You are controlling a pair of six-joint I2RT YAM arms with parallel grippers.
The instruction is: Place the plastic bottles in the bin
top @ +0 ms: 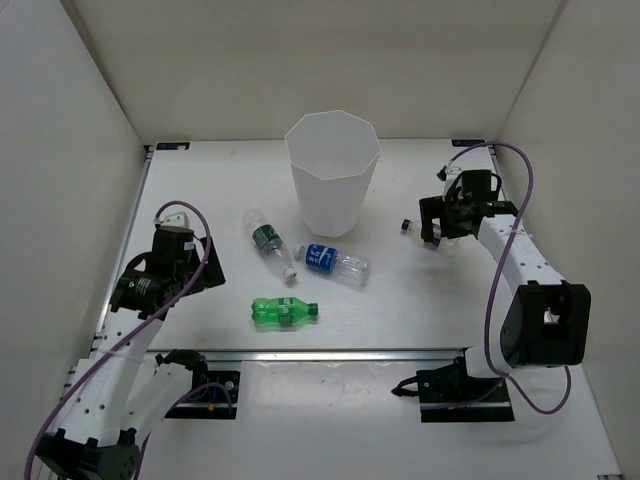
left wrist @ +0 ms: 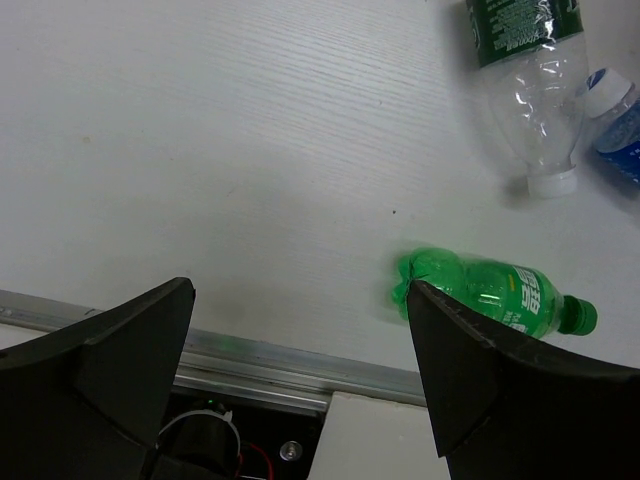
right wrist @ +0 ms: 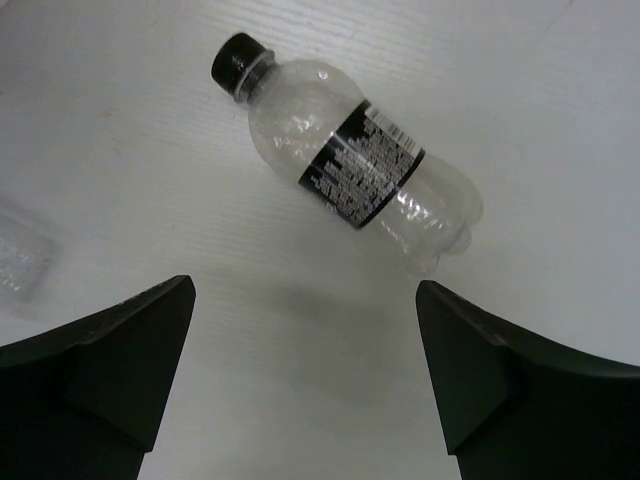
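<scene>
Four bottles lie on their sides on the white table [top: 220,190], none of them in the bin [top: 332,205], which stands upright toward the 12 o'clock edge of my overhead view.

Taking the bin as the centre of the dial:
- The blue-label bottle [top: 333,263] lies near it at 6 o'clock.
- The clear bottle with the green label [top: 269,244] lies between 7 and 8 o'clock. Its white cap points toward 5 o'clock, near the blue one's cap.
- The all-green bottle [top: 284,312] is farther out at about 7 o'clock, apart from those two.
- The dark-label bottle [right wrist: 350,165] sits at 4 o'clock, well apart from the other three.

My right claw [right wrist: 305,285] hangs over the dark-label bottle with its fingers spread wide, pinching nothing. On its wrist camera the bottle lies beyond the gap, with its black cap toward 10 o'clock.

My left claw [left wrist: 300,290] is also spread wide above bare table and holds nothing. On its wrist camera the all-green bottle's base shows just beside the finger at 3 o'clock.
</scene>
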